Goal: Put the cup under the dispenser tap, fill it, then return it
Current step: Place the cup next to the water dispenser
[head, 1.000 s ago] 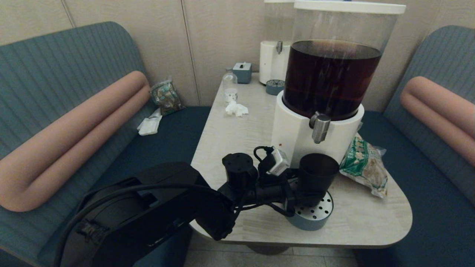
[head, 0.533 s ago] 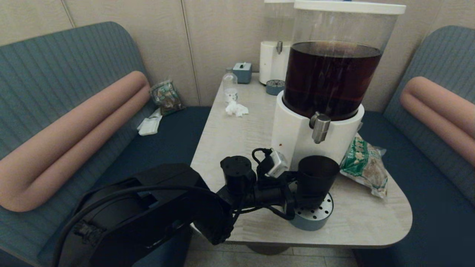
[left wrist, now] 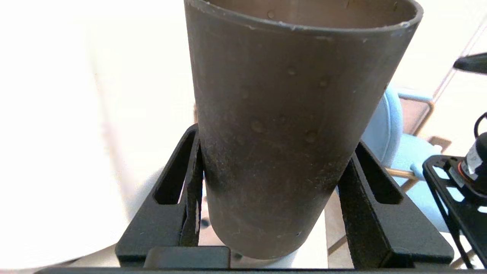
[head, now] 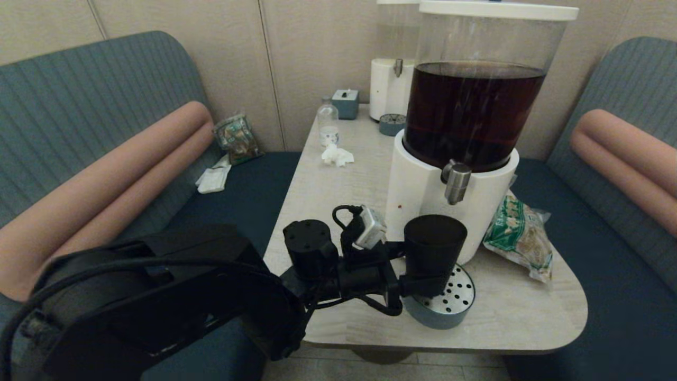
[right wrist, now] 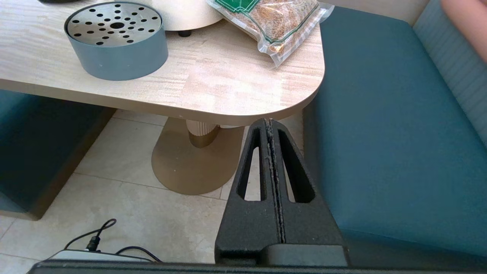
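My left gripper (head: 421, 283) is shut on the lower part of the black cup (head: 435, 246) and holds it upright. The cup hangs above the left side of the perforated drip tray (head: 456, 309), in front of the dispenser's white base (head: 415, 193). The steel dispenser tap (head: 456, 182) is above it and a little to its right. In the left wrist view the cup (left wrist: 289, 125) fills the space between both fingers of the left gripper (left wrist: 276, 140), and small drops dot its wall. What is inside the cup does not show. My right gripper (right wrist: 271, 122) is shut and empty, low beside the table's near right corner.
A green snack bag (head: 518, 233) lies right of the dispenser. At the table's far end are a paler dispenser (head: 389, 90), a clear bottle (head: 328, 124), a crumpled tissue (head: 337, 155) and a small grey box (head: 346, 102). Teal benches flank the table (head: 529, 323).
My left arm has pulled leftward and slightly up, carrying the cup out from under the tap toward the tray's left side. The dispenser and tray have stayed put.
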`<state>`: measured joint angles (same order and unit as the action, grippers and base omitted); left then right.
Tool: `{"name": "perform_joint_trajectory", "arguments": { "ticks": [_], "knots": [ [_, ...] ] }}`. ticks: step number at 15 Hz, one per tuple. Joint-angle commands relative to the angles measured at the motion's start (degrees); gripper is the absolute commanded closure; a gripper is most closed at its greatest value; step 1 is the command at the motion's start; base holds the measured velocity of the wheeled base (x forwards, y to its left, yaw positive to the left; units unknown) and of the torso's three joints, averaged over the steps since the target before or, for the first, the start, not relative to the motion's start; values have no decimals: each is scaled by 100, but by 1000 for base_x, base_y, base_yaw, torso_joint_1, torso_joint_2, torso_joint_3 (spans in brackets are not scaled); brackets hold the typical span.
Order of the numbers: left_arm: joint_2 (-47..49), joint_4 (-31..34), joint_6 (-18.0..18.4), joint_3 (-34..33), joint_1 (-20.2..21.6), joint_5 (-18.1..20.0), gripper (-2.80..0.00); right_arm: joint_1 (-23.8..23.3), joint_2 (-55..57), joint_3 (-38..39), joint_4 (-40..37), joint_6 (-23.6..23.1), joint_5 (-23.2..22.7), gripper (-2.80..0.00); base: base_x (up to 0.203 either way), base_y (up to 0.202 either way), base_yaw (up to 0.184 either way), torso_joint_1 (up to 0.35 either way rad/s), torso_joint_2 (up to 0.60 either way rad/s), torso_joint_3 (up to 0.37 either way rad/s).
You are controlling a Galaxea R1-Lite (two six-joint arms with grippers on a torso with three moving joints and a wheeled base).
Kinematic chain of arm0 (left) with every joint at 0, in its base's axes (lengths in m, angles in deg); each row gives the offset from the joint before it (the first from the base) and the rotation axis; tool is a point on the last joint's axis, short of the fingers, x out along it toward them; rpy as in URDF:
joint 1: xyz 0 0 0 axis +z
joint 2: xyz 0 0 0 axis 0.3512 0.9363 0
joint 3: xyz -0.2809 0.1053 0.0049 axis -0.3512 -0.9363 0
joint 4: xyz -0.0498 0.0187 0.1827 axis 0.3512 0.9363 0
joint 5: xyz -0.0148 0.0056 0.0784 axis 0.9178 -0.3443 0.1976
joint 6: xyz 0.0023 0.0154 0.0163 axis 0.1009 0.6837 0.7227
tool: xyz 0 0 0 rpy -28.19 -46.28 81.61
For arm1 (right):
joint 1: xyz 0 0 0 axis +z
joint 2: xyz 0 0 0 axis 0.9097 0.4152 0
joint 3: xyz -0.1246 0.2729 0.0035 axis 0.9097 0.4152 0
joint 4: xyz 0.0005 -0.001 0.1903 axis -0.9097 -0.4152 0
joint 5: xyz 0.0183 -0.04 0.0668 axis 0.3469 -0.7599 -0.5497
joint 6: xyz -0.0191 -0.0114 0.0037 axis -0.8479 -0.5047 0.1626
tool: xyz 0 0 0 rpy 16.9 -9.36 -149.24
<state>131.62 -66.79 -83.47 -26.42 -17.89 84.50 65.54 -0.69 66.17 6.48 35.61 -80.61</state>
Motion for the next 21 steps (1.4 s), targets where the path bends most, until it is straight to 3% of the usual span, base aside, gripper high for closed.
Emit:
{"name": "perform_joint_trajectory", "arguments": {
  "ticks": [1, 7, 12, 17, 21],
  "knots": [
    [-485, -45, -19, -347, 266, 19, 0, 1, -6, 0, 1, -6, 0, 0, 0, 0, 0, 0, 0, 0],
    [-965, -170, -38, -1117, 1530, 42, 0, 1, -6, 0, -2, -6, -3, 0, 0, 0, 0, 0, 0, 0],
    [-311, -232, -118, -587, 2501, 40, 0, 1, -6, 0, 1, -6, 0, 0, 0, 0, 0, 0, 0, 0],
    [646, -233, -123, 374, 2841, 31, 0, 1, -6, 0, -6, -6, 0, 0, 0, 0, 0, 0, 0, 0],
    [862, -233, -128, 593, 2852, 19, 0, 1, -6, 0, 1, -6, 0, 0, 0, 0, 0, 0, 0, 0]
  ]
}}
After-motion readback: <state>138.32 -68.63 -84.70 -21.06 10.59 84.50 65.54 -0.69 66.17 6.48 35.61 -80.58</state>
